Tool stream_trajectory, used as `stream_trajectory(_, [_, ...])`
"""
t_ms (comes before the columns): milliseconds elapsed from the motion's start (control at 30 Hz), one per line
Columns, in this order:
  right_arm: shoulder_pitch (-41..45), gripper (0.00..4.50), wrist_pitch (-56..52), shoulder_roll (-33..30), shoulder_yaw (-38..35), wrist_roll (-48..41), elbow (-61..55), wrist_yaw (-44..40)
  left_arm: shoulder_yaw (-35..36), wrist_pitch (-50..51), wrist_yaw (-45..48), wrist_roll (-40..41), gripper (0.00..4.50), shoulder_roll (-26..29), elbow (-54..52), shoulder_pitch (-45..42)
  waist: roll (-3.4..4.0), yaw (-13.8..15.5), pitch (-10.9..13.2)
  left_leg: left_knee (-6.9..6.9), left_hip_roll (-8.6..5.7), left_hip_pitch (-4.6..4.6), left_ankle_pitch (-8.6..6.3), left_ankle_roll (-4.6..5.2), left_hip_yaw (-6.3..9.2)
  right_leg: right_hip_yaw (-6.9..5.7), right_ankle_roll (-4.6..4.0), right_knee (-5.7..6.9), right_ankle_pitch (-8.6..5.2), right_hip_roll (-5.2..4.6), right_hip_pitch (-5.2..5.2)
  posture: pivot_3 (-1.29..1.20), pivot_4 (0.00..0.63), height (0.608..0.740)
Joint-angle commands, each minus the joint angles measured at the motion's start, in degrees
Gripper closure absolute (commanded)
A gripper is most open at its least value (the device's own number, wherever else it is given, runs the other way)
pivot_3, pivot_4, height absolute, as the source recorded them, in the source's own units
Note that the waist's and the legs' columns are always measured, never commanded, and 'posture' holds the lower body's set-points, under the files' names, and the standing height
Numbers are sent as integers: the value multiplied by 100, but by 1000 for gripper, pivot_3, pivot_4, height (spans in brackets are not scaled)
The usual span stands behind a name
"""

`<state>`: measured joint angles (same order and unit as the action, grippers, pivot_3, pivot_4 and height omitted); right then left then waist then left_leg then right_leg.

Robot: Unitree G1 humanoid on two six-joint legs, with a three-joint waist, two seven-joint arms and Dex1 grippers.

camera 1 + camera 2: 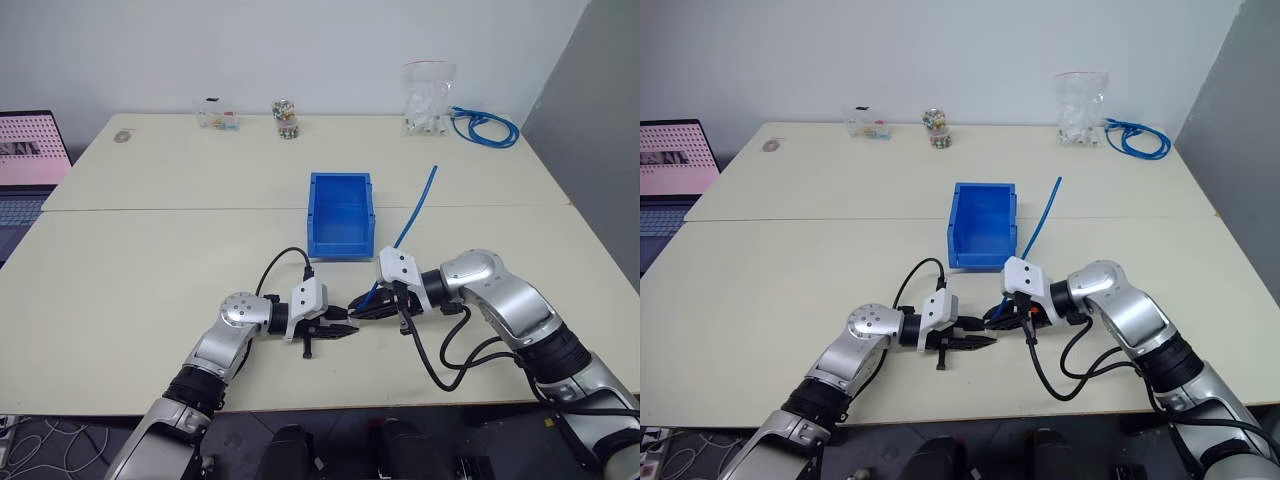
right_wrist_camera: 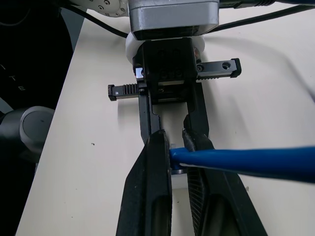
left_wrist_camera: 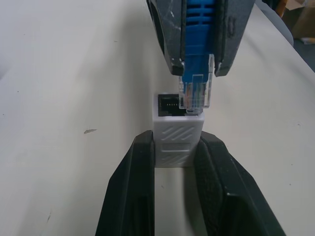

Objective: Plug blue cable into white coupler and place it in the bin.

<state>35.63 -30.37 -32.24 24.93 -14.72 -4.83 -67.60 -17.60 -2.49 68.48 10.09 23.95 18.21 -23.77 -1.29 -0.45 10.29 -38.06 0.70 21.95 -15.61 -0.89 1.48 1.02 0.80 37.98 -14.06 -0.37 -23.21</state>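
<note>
Left hand [image 1: 340, 329] clamps white coupler [image 3: 177, 132] low over counter [image 1: 150, 270], socket facing right hand [image 1: 368, 308]. Right hand's closed on blue cable [image 1: 415, 211] just behind plug, clear tip at coupler's mouth, not seated. Cable rises up & back. Further back, bin [image 1: 340, 215] sits mid-counter.

One bin [image 1: 340, 215], two blue cables [image 1: 415, 215], one white coupler [image 3: 176, 135] — two claws.
</note>
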Motion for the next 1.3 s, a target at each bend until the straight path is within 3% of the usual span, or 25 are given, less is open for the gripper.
stream_trajectory(33, [-33, 4353, -119, 36, 150, 161, 79, 4, 42, 62, 25, -35, 3723, 51, -74, 32, 0, 0, 0, 0, 0, 0, 0, 0, 0, 0, 0, 0, 0, 0, 0, 0, 150, 740])
stream_trajectory(1300, [301, 4353, 78, -27, 103, 366, 641, -297, 17, 131, 30, -32, 3723, 88, -202, 98, 1, -6, 0, 1, 1, -1, 0, 0, 0, -1, -1, 0, 0, 0, -1, 0, 150, 740])
